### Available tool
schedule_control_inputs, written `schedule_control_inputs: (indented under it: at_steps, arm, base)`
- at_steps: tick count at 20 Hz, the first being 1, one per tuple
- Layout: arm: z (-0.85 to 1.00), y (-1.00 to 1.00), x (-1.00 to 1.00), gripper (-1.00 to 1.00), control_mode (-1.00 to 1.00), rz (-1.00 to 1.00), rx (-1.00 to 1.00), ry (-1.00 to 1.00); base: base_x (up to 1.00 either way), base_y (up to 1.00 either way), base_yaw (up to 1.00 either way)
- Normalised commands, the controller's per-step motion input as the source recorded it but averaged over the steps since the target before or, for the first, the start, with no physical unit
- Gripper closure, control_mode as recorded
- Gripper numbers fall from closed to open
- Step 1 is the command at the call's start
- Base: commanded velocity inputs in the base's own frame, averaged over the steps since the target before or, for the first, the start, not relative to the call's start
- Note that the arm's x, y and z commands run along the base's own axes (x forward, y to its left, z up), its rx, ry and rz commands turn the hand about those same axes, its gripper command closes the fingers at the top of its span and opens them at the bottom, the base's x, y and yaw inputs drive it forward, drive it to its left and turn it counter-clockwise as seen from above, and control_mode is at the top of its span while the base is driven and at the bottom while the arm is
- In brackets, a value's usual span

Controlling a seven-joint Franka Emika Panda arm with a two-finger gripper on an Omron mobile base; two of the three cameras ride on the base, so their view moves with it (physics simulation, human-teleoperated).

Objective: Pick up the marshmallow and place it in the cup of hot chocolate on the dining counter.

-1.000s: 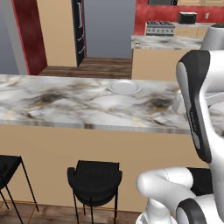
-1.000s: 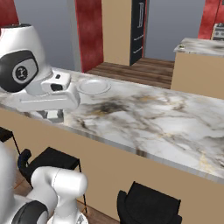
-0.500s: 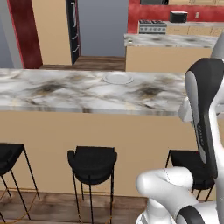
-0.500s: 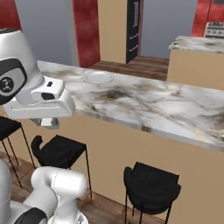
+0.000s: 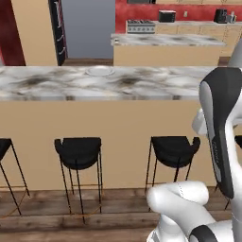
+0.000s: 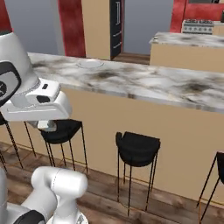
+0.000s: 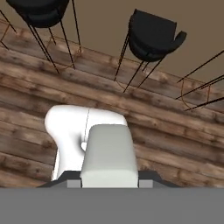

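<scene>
The desk [image 5: 142, 85] runs across both base views, its marble top seen edge-on and its tan side facing the robot. The robot stands back from it on the stool side, so the top is judged out of reach for now.

The wooden floor [image 7: 175, 127] lies under the hand camera, which shows that the hand points straight down and hangs well apart from the desk.

Black stools [image 5: 78, 151] stand in a row against the tan side. They sit between the base and the desk and are a risk to any approach.

The arm [image 5: 220, 127] is folded close and upright over the base. This is judged a carrying posture that keeps the load steady and clear of the stools.

A pale plate [image 5: 100, 71] rests on the marble top, toward the far edge.

The pincer [image 7: 109, 181] is closed on the marshmallow [image 7: 109, 153]. In the hand view this is a whitish block sitting square between the two tips, above the floor. The grip looks centred, with no tilt seen.

The cup of hot chocolate is too small to place on the top from this range.

Judgement: the pick-up is done and the placing is not. The next move calls for closing on the desk, finding the cup, and raising the hand above the marble before release.
</scene>
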Motion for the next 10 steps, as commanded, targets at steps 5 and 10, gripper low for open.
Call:
schedule_control_inputs:
  at_steps: [5, 10]
  arm:
    - [0.00, 0.00, 0.00, 1.00, 1.00, 0.00, 0.00, 0.00]
    - [0.00, 0.00, 0.00, 1.00, 1.00, 0.00, 0.00, 0.00]
  base:
    - [-0.03, -1.00, -0.29]
    - [0.00, -1.00, -0.27]
